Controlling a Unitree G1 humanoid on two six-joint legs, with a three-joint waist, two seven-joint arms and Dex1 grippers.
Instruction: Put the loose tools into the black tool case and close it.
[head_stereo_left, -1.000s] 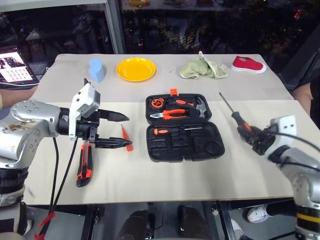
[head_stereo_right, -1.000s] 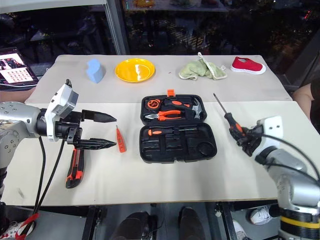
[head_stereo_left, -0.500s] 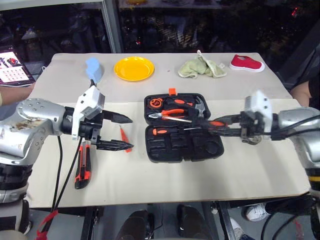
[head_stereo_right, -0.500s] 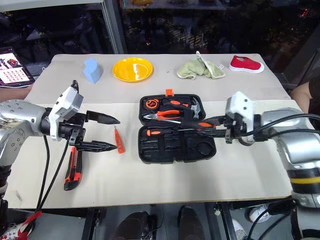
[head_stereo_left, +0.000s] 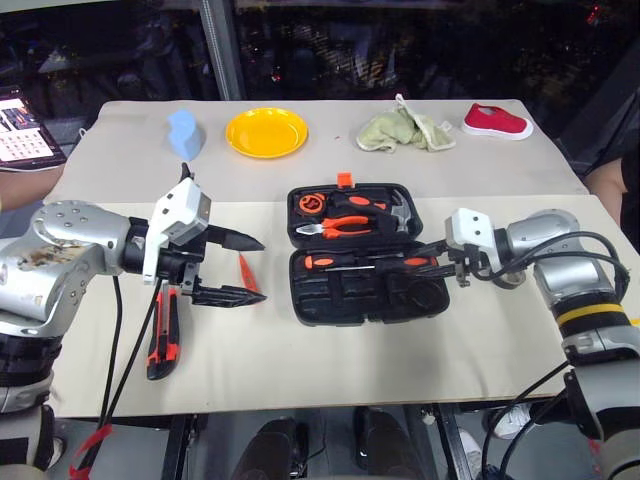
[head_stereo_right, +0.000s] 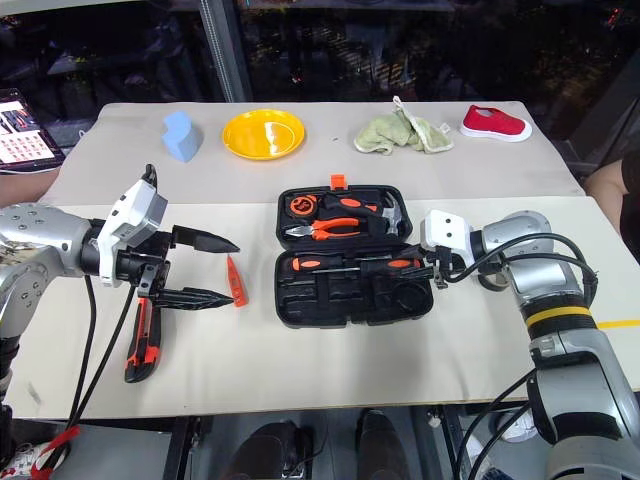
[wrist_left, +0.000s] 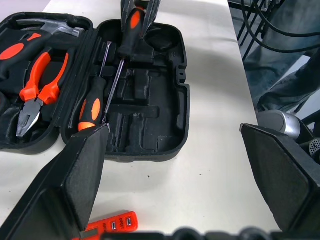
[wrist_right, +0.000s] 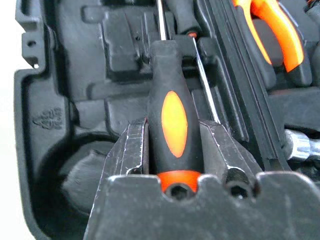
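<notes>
The black tool case (head_stereo_left: 300, 300) lies open mid-table. One black-and-orange screwdriver (head_stereo_left: 322, 262) rests in its near half. My right gripper (head_stereo_left: 425, 263) is shut on the handle of a second screwdriver (wrist_right: 172, 115), held low over that near half with its shaft pointing at the first one's handle (wrist_left: 90, 107). Left of the case, my left gripper (head_stereo_left: 264, 268) hangs open above the slim orange tester screwdriver (head_stereo_left: 244, 270). The orange-and-black utility knife (head_stereo_left: 163, 335) lies on the table beneath that arm.
Pliers (head_stereo_left: 345, 226), a hammer (head_stereo_left: 402, 212) and a tape measure (head_stereo_left: 313, 204) sit in the case's far half. Along the far edge are a blue block (head_stereo_left: 187, 134), a yellow plate (head_stereo_left: 266, 132), a green cloth (head_stereo_left: 405, 132) and a red shoe (head_stereo_left: 497, 121).
My right arm swung in from the table's right side with the screwdriver, turned its shaft to point left and came down over the case's near half. The left gripper stayed put.
</notes>
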